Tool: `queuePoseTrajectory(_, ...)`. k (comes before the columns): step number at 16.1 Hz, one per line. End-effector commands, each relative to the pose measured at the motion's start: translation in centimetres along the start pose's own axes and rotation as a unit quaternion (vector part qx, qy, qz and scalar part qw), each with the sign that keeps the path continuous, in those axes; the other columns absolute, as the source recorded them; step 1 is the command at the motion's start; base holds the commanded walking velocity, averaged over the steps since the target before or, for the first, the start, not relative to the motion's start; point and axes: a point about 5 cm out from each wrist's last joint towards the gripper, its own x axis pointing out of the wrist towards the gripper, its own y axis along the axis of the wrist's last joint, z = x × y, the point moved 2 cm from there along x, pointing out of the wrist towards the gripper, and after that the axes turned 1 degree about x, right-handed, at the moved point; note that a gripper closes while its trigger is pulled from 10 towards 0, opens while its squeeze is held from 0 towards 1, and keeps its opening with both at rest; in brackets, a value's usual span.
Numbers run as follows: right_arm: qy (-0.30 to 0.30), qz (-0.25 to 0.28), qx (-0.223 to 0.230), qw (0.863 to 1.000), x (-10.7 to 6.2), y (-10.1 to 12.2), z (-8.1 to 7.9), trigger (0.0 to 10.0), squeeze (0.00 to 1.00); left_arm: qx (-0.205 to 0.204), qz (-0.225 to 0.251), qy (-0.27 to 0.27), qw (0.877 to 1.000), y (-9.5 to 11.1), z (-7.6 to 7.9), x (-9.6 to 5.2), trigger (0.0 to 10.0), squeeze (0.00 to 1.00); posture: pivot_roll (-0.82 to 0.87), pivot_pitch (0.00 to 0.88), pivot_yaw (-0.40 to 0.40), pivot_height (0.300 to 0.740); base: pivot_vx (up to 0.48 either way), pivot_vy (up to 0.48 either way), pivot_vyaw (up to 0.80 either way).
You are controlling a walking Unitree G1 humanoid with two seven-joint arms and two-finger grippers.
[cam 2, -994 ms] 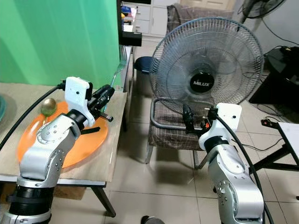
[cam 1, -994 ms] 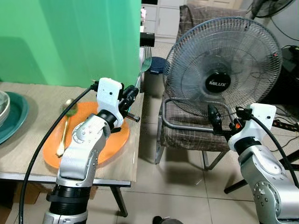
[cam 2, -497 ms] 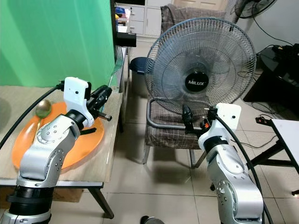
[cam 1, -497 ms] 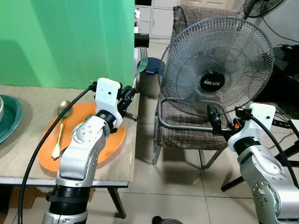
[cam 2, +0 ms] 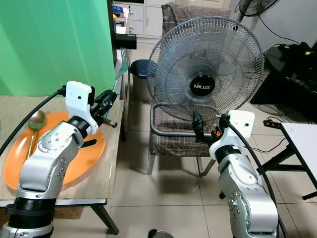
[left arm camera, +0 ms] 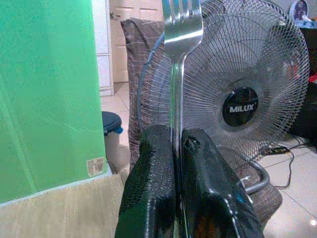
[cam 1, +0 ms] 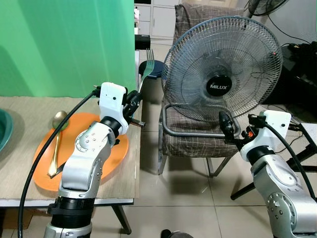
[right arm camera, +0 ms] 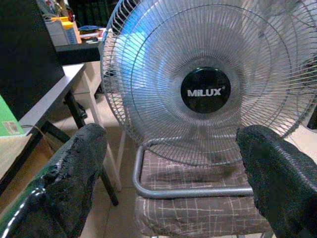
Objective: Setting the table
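Observation:
My left gripper (cam 1: 135,97) is shut on a silver fork (cam 1: 145,68) and holds it upright, tines up, over the right edge of the table (cam 1: 130,178). In the left wrist view the fork (left arm camera: 181,29) rises out of the two pressed black fingers (left arm camera: 153,163). An orange plate (cam 1: 115,148) lies on the table below that arm. A gold spoon (cam 1: 55,140) rests across the plate's left side. My right gripper (cam 1: 224,126) hangs open in front of the chair, with nothing between its wide-spread fingers (right arm camera: 79,158).
A large standing fan (cam 1: 221,69) rests on a chair with a checked cushion (cam 1: 198,141), right of the table. A teal plate's rim (cam 1: 2,131) shows at the far left. A green screen (cam 1: 64,44) backs the table. Tiled floor (cam 1: 178,198) lies between table and chair.
The whole picture has slid left, so the camera has turned right; the teal plate has almost left the frame. Both arms keep their pose and the fork stays gripped.

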Motion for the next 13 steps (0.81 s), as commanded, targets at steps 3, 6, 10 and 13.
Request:
queuePoseTrajectory(3,-0.014,-0.004,0.001,1.0,-0.3,-0.4,0.2,10.0,0.0,0.002,0.008,0.001,1.0,0.7,0.0,-0.1,10.0,0.0,0.06,0.0,-0.033,0.74,0.0,0.0,-0.76)
queuePoseTrajectory(6,-0.019,-0.004,0.008,1.0,-0.4,-0.6,0.0,10.0,0.0,-0.013,0.054,0.039,0.998,1.9,-0.8,0.0,10.0,0.0,0.06,0.0,-0.02,0.74,0.0,0.0,-0.76)
queuePoseTrajectory(10,-0.029,-0.009,0.007,1.0,-0.5,-0.9,0.2,10.0,0.0,-0.051,0.039,0.085,0.994,1.8,-1.7,-0.1,10.0,0.0,0.06,0.0,-0.008,0.74,0.0,0.0,-0.76)
queuePoseTrajectory(13,-0.05,-0.008,-0.01,0.999,-0.6,-1.2,0.8,10.0,0.0,-0.006,0.012,0.047,0.999,0.7,-1.2,-1.1,10.0,0.0,0.05,0.0,-0.003,0.74,0.0,0.0,-0.76)
